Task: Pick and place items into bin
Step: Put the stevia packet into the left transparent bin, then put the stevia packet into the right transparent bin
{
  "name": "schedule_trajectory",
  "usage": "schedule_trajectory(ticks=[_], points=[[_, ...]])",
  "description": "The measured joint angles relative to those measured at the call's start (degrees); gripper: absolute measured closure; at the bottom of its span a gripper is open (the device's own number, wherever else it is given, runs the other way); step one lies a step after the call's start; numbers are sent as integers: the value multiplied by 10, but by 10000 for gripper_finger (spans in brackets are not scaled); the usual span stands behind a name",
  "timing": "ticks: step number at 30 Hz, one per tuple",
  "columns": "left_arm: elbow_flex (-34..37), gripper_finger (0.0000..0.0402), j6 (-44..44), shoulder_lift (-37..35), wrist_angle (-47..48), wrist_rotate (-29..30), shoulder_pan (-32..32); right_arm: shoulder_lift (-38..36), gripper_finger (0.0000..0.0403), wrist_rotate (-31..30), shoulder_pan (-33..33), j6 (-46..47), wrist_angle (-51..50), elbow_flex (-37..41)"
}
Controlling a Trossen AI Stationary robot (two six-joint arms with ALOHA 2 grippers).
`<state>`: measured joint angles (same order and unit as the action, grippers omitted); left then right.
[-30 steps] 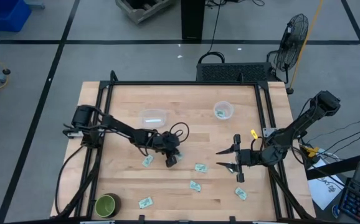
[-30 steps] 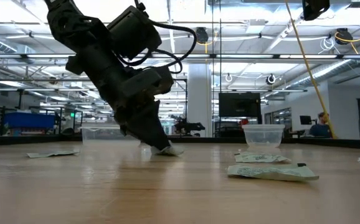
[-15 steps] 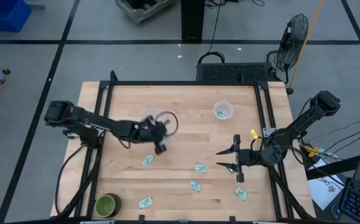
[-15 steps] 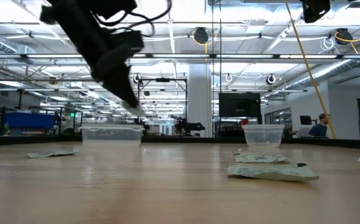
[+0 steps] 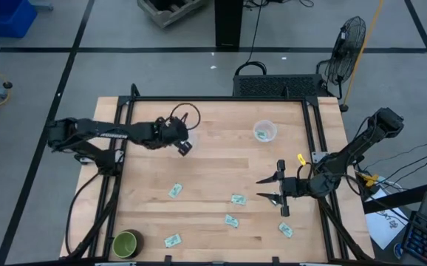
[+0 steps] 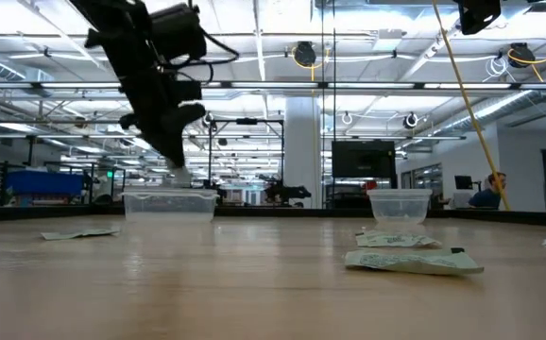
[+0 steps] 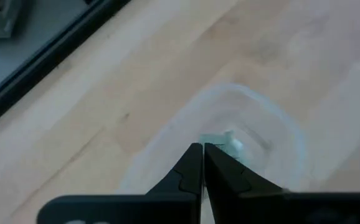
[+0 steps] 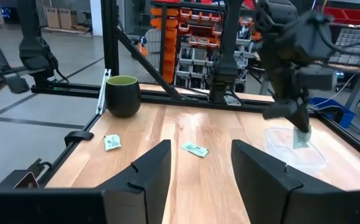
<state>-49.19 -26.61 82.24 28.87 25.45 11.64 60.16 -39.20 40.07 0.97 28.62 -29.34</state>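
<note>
My left gripper (image 5: 185, 147) hangs over the clear rectangular bin (image 5: 178, 138) on the far left part of the table, shut on one small pale green-and-white packet (image 7: 228, 144). Several more packets lie flat on the wood: (image 5: 174, 191), (image 5: 237, 199), (image 5: 231, 221), (image 5: 172, 240), (image 5: 285, 230). One packet sits in a clear round cup (image 5: 264, 131). My right gripper (image 5: 261, 188) waits open, high over the table's right part, touching nothing. My left gripper pinches the packet by its upper edge (image 7: 216, 142) between the two fingertips, coming from above and pointing down. The packet (image 8: 300, 138) hangs below the tips, lifted clear, just above the bin's opening (image 8: 295, 152).
A dark green round bowl (image 5: 126, 244) stands at the near left corner. Black frame rails (image 5: 125, 140) run along the table's left and right sides. Bare wood lies between the bin and the scattered packets.
My left gripper, shut throughout, has risen from the table's middle with the packet and swung toward the far left edge, ending above the clear bin. The packet left the wood and now hangs clear. My right arm has kept still.
</note>
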Motion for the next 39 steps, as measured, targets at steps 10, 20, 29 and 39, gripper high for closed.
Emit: schedule_trajectory(ticks=[10,20,29,39], points=[[0,375,-52,40,-7,-30,36,0,243,0,0,4,-2,0],[0,375,-37,21,-64,-89,32,0,243,3,0,33,-2,0],[-1,375,-45,-46,-205,-168,-39,3,243,4,-3,111,3,0],[-1,376,22,-64,-376,-164,-186,57,243,40,-19,86,25,0]])
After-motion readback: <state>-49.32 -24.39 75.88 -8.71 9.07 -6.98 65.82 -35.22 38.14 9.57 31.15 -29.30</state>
